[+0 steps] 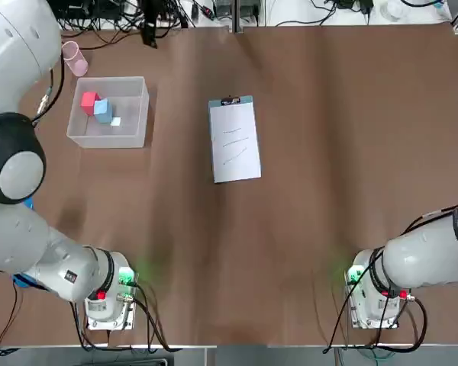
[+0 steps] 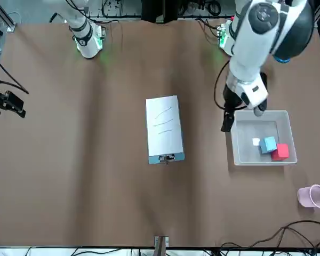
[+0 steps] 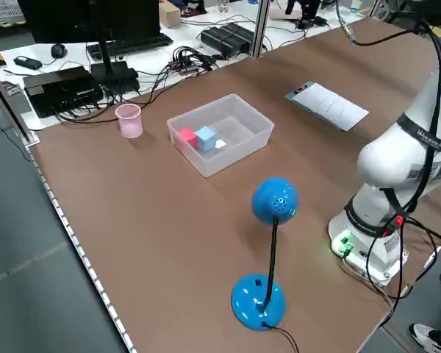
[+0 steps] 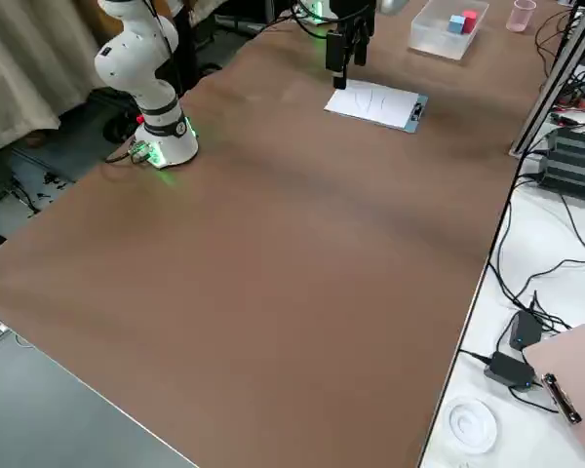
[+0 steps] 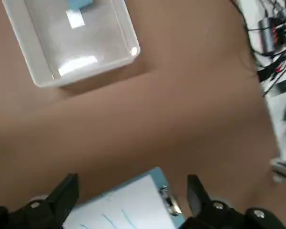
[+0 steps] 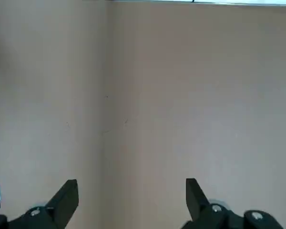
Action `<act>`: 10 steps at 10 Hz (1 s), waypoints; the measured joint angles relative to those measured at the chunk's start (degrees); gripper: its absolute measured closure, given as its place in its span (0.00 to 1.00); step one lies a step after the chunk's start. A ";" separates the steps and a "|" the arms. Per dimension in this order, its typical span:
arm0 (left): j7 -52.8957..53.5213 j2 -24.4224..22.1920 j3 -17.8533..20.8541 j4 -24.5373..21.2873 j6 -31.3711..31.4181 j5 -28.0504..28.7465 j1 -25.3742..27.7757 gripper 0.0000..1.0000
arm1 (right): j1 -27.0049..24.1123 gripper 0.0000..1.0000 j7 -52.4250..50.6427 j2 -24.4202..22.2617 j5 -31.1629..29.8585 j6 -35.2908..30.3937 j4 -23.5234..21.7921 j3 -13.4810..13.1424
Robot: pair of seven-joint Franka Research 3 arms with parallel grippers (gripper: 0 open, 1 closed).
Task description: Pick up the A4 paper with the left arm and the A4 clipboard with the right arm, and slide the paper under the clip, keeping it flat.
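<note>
We see a brown tabletop [image 1: 305, 252] edged by white work surfaces carrying cables. On it, near the middle in the top view, we find the light-blue clipboard [image 2: 173, 158] lying flat, its silver clip [image 2: 166, 158] at the short edge facing away from the robot. The white paper [image 1: 235, 145], marked with thin strokes, rests on the board. Beside these we note a clear plastic bin [image 1: 137, 130] holding a red block [image 1: 89, 101], a blue block [image 1: 103, 110] and a white scrap [image 1: 115, 121]; a pink cup [image 1: 75, 59] stands near it. We observe the left gripper [image 2: 228, 121] above the table between bin and clipboard, released, fingers apart and empty. The right gripper [image 6: 132, 202], likewise open and empty, hangs over the robot's right side.
</note>
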 joint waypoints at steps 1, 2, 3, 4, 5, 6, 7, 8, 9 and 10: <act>6.89 -0.04 -0.12 -0.03 -2.74 -0.19 1.19 0.00 | 0.00 0.00 0.00 0.00 0.00 0.00 0.02 0.00; 15.12 -0.13 -0.19 0.00 -5.44 -0.41 2.71 0.00 | 0.00 0.00 0.00 0.00 0.00 0.00 0.04 0.00; 23.75 -0.38 -0.25 0.08 -7.27 -0.73 5.06 0.00 | 0.01 0.00 0.00 0.00 0.00 0.00 0.05 0.01; 31.15 -0.79 -0.60 0.45 -7.88 -1.16 8.53 0.00 | 0.00 0.00 0.00 0.00 0.00 0.00 0.06 0.00; 37.96 -1.48 -1.28 1.22 -8.05 -2.48 12.32 0.00 | 0.00 0.00 0.00 0.00 0.00 0.00 0.07 0.00; 44.94 -2.19 -1.95 2.51 -9.05 -4.19 15.93 0.00 | 0.00 0.00 0.00 0.00 0.00 0.00 0.07 0.00; 52.42 -2.56 -2.21 4.12 -10.85 -5.06 18.66 0.00 | 0.00 0.00 0.00 0.00 0.00 0.00 0.07 -0.01; 60.41 -2.68 -2.26 5.06 -11.72 -5.20 19.94 0.00 | 0.00 0.00 0.00 0.00 0.00 0.00 0.07 -0.02; 69.36 -2.73 -2.57 5.52 -11.89 -5.21 20.98 0.00 | 0.00 0.00 0.00 0.00 0.00 0.00 0.07 -0.03; 76.71 -2.88 -3.10 5.83 -12.19 -5.28 22.01 0.00 | -0.01 0.00 0.00 0.00 0.00 0.00 0.07 -0.06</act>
